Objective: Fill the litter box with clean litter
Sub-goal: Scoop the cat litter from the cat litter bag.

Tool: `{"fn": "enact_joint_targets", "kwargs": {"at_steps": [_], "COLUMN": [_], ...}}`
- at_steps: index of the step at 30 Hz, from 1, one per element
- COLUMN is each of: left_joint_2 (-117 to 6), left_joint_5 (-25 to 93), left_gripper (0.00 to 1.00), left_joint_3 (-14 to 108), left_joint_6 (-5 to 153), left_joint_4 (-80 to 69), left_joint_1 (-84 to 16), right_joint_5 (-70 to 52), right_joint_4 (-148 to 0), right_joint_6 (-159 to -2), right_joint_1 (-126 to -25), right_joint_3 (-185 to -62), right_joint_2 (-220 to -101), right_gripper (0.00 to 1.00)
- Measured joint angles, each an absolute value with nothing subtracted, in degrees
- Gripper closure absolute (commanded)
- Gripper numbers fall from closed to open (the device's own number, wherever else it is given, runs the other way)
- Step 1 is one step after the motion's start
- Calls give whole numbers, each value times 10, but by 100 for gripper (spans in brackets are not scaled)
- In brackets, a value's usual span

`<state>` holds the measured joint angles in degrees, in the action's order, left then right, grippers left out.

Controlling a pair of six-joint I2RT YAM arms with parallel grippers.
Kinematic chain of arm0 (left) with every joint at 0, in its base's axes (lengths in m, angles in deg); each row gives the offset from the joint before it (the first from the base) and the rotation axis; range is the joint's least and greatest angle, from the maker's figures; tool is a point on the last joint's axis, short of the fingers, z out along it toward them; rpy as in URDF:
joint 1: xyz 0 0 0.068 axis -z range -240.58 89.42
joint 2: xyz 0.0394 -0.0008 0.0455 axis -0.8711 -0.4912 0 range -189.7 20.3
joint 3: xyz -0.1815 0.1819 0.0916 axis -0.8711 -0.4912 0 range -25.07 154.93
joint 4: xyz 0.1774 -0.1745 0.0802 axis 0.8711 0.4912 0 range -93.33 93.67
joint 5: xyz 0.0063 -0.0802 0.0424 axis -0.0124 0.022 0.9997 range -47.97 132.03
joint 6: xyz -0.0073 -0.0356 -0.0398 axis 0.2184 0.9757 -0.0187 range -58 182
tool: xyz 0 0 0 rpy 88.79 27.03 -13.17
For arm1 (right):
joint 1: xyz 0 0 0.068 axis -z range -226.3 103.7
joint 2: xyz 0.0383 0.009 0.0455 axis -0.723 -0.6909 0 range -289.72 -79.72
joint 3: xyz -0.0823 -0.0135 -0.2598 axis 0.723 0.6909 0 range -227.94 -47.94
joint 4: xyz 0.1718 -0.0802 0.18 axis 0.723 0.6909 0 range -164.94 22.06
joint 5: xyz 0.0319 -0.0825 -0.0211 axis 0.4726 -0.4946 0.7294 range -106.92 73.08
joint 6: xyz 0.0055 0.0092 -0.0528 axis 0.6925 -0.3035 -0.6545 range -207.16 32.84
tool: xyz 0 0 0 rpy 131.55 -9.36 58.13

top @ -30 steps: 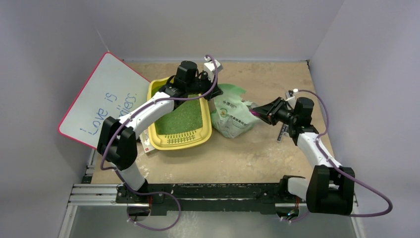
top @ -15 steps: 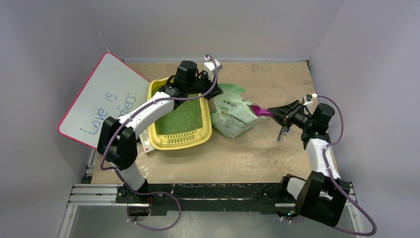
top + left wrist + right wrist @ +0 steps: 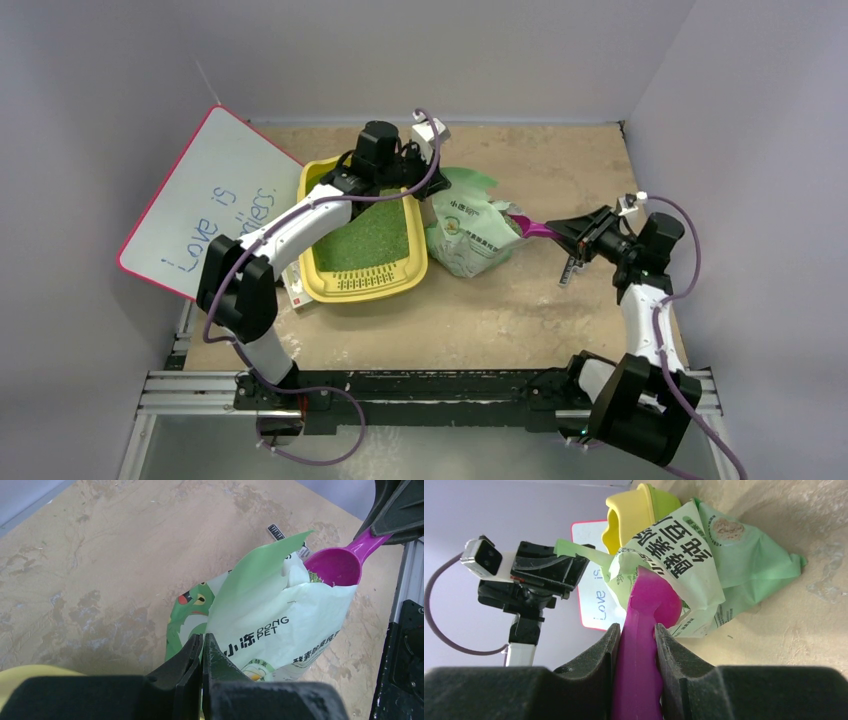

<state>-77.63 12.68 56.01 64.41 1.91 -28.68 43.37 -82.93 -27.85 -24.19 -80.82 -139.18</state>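
Well left of the pale green crinkled printed bag (image 3: 468,238), marked "DONG PET", a pink-edged white board (image 3: 205,205) reads "Love is". Bare tan table (image 3: 520,310) lies open right of the bag and nearer the arms. The yellow rectangular plastic litter box (image 3: 365,288) sits just left of the bag, long axis near-to-far, grate end nearest the arms, fine green litter (image 3: 372,240) covering its floor. At the bag's mouth sits a magenta plastic scoop (image 3: 336,566), its handle clamped by the right gripper (image 3: 636,640). The left gripper (image 3: 202,645) pinches the bag's torn flap.
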Motion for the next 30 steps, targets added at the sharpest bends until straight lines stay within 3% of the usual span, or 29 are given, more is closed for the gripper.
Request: {"fn": "enact_joint_targets", "kwargs": {"at_steps": [16, 27, 30], "left_joint_2": [-776, -776, -776], "left_joint_5": [123, 122, 122], "left_gripper": [100, 100, 100], "left_joint_3": [561, 561, 561], "left_joint_6": [644, 644, 644], "left_joint_4": [21, 21, 19], "left_joint_1": [-287, -287, -287], "right_joint_5": [459, 414, 409], "right_joint_4": [-917, -718, -737], "right_joint_6": [-223, -363, -365], "right_joint_1": [-225, -231, -235], "right_joint_3": [-780, -865, -874], "right_joint_2": [-1387, -1382, -1377], "right_gripper": [100, 100, 100]}}
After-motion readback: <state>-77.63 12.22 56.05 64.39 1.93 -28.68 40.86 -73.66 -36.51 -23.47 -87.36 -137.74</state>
